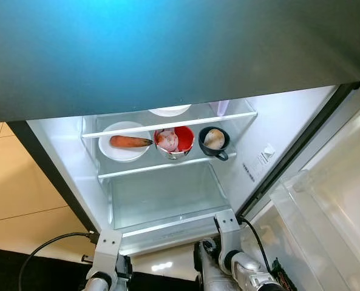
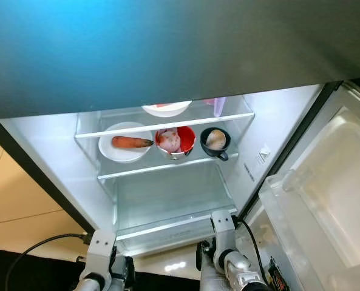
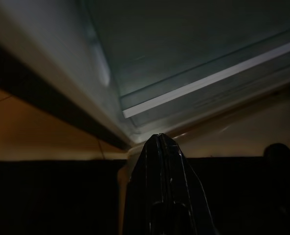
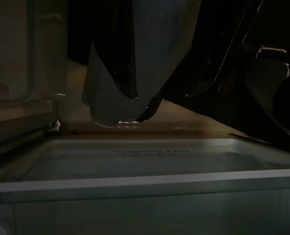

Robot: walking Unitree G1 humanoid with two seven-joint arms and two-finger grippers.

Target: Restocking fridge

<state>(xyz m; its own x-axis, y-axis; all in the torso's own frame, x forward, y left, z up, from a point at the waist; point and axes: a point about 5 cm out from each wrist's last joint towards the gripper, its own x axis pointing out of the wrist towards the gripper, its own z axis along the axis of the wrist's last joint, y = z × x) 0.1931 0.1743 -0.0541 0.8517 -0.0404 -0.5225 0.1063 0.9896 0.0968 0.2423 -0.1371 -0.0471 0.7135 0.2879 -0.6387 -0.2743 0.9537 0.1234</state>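
Open fridge (image 1: 271,127): shelf (image 1: 161,167) holds a plate with carrot (image 1: 130,142), red bowl (image 1: 176,140) and black cup (image 1: 214,140). Left gripper (image 3: 160,147) hangs closed and empty; right gripper (image 4: 130,95) clasps a pale item, likely next for the shelf, requiring a lift.

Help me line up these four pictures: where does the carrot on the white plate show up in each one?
Left eye view: the carrot lies on the white plate, at the left of the fridge shelf.
Right eye view: same place, left of the red bowl.
Left wrist view: not in it.
Right wrist view: not in it.
Shared landmark: the black mug at the right end of that shelf, in both eye views.
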